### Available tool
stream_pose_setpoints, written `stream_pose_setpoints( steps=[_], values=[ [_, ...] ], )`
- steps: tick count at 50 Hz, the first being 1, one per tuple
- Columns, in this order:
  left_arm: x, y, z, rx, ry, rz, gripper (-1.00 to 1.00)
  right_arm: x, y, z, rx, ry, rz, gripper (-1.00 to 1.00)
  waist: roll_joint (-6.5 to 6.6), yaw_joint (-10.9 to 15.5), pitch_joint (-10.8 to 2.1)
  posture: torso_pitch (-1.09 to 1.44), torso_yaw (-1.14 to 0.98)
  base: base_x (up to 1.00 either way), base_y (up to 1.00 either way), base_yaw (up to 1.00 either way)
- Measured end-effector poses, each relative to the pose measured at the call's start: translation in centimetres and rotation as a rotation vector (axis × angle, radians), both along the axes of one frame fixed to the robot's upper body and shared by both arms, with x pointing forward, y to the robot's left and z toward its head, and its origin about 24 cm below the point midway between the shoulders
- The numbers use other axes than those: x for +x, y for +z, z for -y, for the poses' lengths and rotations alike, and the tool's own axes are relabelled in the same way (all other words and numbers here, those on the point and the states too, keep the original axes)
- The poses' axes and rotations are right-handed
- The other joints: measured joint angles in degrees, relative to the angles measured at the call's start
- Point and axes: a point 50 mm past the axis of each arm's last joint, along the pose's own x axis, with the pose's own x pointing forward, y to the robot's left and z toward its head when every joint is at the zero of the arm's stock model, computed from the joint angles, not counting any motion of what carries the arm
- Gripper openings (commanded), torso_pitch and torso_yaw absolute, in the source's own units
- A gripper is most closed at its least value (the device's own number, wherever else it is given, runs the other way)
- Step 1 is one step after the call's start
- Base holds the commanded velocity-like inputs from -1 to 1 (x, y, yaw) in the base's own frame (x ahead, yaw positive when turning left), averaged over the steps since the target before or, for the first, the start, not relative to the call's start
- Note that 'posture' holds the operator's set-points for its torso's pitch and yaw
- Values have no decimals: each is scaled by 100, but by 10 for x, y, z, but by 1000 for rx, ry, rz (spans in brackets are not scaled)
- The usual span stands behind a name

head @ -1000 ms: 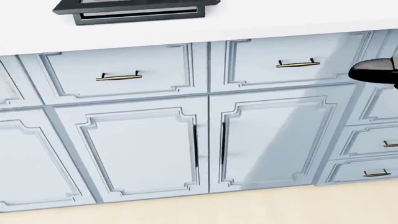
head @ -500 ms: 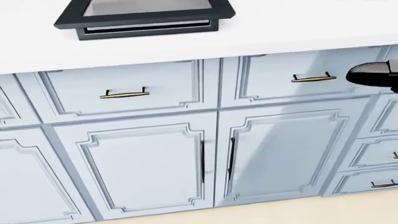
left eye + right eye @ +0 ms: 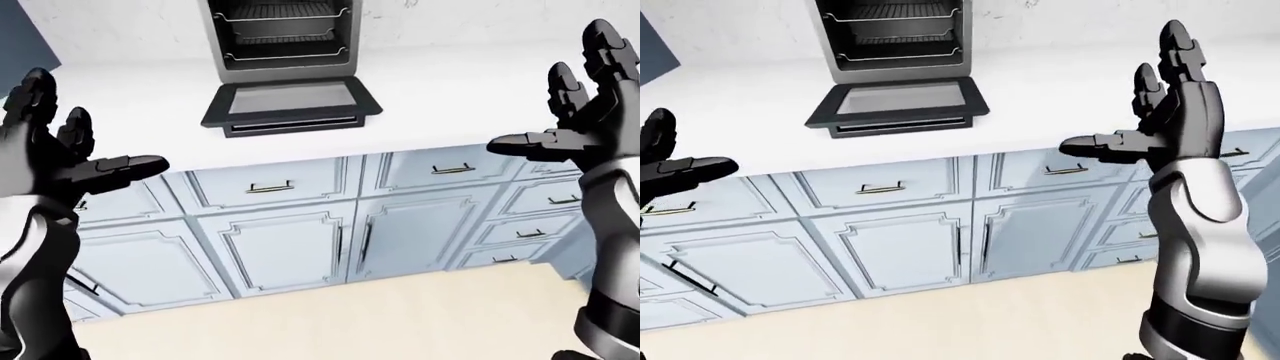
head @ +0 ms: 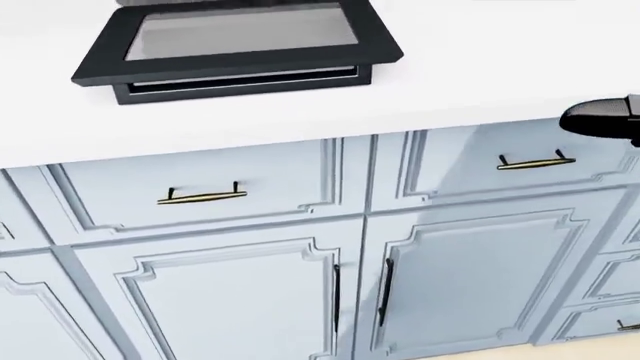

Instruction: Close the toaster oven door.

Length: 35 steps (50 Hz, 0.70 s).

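Note:
The toaster oven (image 3: 285, 37) stands on the white counter (image 3: 450, 97) at the top middle of the left-eye view, its racks showing. Its black glass door (image 3: 292, 105) hangs open and lies flat toward me; it also shows at the top of the head view (image 4: 240, 49). My left hand (image 3: 70, 154) is raised at the left, fingers spread, open and empty. My right hand (image 3: 575, 105) is raised at the right, open and empty. Both hands are well short of the door, one on each side of it.
Pale blue cabinets with drawers (image 3: 270, 187) and double doors (image 3: 345, 244) run under the counter. More drawers (image 3: 530, 229) stack at the right. Beige floor (image 3: 350, 322) lies between me and the cabinets. A dark blue panel (image 3: 20, 37) stands at the top left.
The whole head view has shifted down, so the camera has tilted up or moved closer. More of the oven door and counter shows now. The right fingertip stays at the right edge.

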Motion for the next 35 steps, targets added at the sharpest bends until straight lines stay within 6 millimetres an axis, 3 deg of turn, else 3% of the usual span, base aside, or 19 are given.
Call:
stream_pose_setpoints(
  steps=[3, 5, 6, 8, 11, 16, 19, 21, 24, 28, 30, 32, 33, 35],
  values=[
    [-3, 8, -1, 12, 8, 35, 100, -3, 8, 0, -13, 3, 35, 100, 239, -39, 31, 0, 0, 24, 8, 0],
    [-5, 12, -1, 19, 13, 52, 100, -3, 13, 0, -19, 5, 50, 100, 474, -55, -17, 0, 0, 24, 8, 0],
    [-5, 13, -3, 22, 19, 57, 100, -3, 14, -2, -16, 11, 55, 100, 486, -19, -36, 0, 0, 24, 8, 0],
    [-5, 9, -6, 9, 35, 40, 100, -1, 9, -5, -14, 29, 33, 100, 458, 68, 31, 0, 0, 24, 8, 0],
    [-5, 8, -11, 3, 50, 17, 100, 1, 9, -5, -13, 40, 10, 100, 402, 114, 4, 0, 0, 23, 8, 0],
    [-11, 25, -14, 24, 61, 79, 100, -5, 24, -1, -29, 15, 68, 100, 84, 149, -5, 0, 0, 24, 8, 0],
    [-12, 28, -14, 29, 63, 99, 100, -6, 29, -1, -38, 15, 92, 100, -182, 172, -48, 0, 0, 24, 8, 0],
    [-9, 23, -11, 20, 41, 78, 100, -6, 26, 2, -28, 4, 78, 100, -74, 92, 11, 0, 0, 23, 7, 0],
    [-6, 18, -8, 13, 18, 46, 100, -2, 18, 6, -11, -12, 33, 100, -116, 12, 16, 0, 0, 24, 8, 0],
    [-8, 23, -10, 19, 29, 66, 100, -4, 24, 6, -20, -13, 56, 100, 100, 2, 17, 0, 0, 19, 8, 0],
    [-9, 25, -10, 24, 34, 81, 100, -5, 26, 6, -24, -13, 69, 100, 272, -28, 25, 0, 0, 18, 8, 0],
    [-10, 27, -10, 27, 36, 88, 100, -5, 28, 5, -27, -11, 76, 100, 524, -29, -27, 0, 0, 18, 7, 0],
    [-10, 25, -12, 23, 42, 85, 100, -4, 26, 3, -23, -1, 73, 100, 464, 13, -7, 0, 0, 17, 9, 0],
    [-9, 19, -15, 9, 56, 58, 100, -1, 20, 0, -21, 20, 45, 100, 485, 86, 38, 0, 0, 18, 8, 0]
  ],
)
